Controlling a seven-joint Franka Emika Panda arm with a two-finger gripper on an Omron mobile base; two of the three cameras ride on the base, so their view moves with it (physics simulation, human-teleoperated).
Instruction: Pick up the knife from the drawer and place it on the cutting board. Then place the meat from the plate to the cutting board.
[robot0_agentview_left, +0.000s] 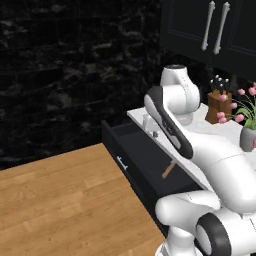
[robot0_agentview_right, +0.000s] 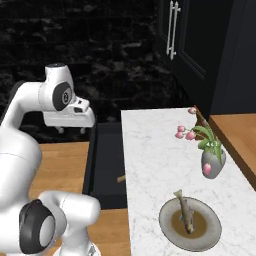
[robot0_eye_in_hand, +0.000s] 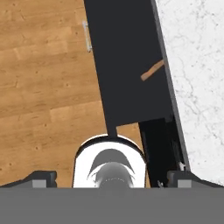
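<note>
The black drawer (robot0_agentview_left: 118, 150) (robot0_agentview_right: 106, 165) (robot0_eye_in_hand: 122, 65) stands pulled out beneath the marble counter. Inside it, the knife's brown handle (robot0_agentview_left: 168, 170) (robot0_agentview_right: 121, 178) (robot0_eye_in_hand: 152, 70) sticks out from under the counter edge; its blade is hidden. My gripper (robot0_agentview_right: 71, 131) (robot0_agentview_left: 151, 131) (robot0_eye_in_hand: 112, 178) hovers open and empty above the drawer's near end, well clear of the knife. The plate (robot0_agentview_right: 167, 222) sits near the counter's front, with the meat (robot0_agentview_right: 186, 212) lying across it. A brown wooden board, apparently the cutting board (robot0_agentview_right: 237, 137), lies at the right, cut by the frame.
A vase of pink flowers (robot0_agentview_right: 212, 162) (robot0_agentview_left: 247, 135) stands on the counter (robot0_agentview_right: 150, 165) between plate and wall. A knife block (robot0_agentview_left: 219, 100) sits at the back. Tall black cabinet doors (robot0_agentview_left: 215, 27) hang above. Wooden floor (robot0_agentview_left: 60, 200) lies left of the drawer.
</note>
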